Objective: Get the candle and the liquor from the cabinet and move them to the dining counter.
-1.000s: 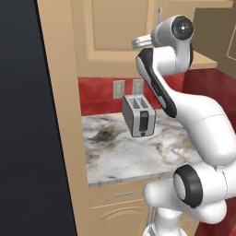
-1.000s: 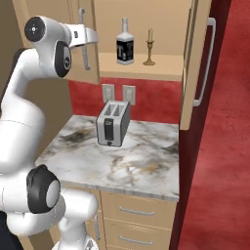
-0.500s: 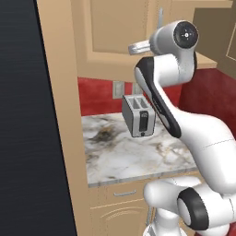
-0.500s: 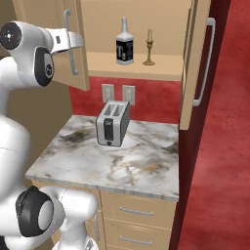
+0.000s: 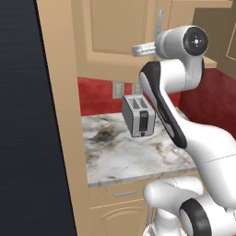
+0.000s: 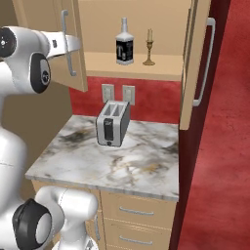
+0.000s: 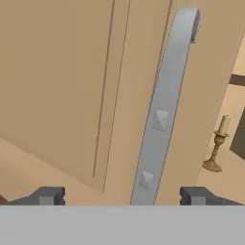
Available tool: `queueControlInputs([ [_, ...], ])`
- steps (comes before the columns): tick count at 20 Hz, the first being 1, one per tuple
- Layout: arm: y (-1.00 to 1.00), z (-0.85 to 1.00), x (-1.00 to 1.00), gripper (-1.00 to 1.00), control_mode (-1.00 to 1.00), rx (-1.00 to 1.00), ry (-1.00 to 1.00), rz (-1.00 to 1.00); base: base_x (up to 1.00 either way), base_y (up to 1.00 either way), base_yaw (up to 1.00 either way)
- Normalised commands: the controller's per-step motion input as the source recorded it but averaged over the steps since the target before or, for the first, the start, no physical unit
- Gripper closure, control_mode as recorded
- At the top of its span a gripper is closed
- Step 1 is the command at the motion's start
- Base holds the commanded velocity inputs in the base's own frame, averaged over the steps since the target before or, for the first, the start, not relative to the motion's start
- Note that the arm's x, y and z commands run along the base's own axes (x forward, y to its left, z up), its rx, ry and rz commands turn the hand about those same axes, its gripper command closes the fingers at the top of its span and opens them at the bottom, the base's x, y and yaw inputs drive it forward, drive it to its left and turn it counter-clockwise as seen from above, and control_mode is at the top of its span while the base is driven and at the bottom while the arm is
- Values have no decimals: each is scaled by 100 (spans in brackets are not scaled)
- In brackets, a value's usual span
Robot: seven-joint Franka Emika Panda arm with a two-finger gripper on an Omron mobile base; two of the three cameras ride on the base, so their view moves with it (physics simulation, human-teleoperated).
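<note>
Tan wood, one wall cabinet (image 6: 139,68): we count two doors, both swung open, each with one long silver bar handle; the left door's handle (image 7: 162,110) runs up the middle of the hand view. One shelf inside, with bare room to the left of the bottle and a free front edge.

Marble, one small worktop (image 6: 132,161): we log one silver toaster (image 6: 112,123) near its back, open surface in front and to the right. Two wall outlets (image 6: 118,93) sit behind it on the red wall.

One liquor (image 6: 125,45), white with a black label, upright on the shelf; one candle (image 6: 149,49) just beside it on its right, apart.

One gripper (image 7: 122,195): we see the fingertips (image 7: 48,195) spread wide, either side of the handle, holding nothing.
</note>
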Motion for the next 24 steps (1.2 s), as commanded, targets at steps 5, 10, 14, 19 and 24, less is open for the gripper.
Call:
queueControlInputs([
  [5,-6,0,-33,-100,-100,5,-6,0,0,0,0],
  [10,-1,0,-3,-100,-100,1,-1,0,0,0,0],
  [14,0,-1,0,-100,-100,0,0,0,0,0,0],
  [19,-8,-7,-2,-100,-100,0,0,0,0,0,0],
  [24,-46,-21,-22,-100,-100,7,-2,0,0,0,0],
])
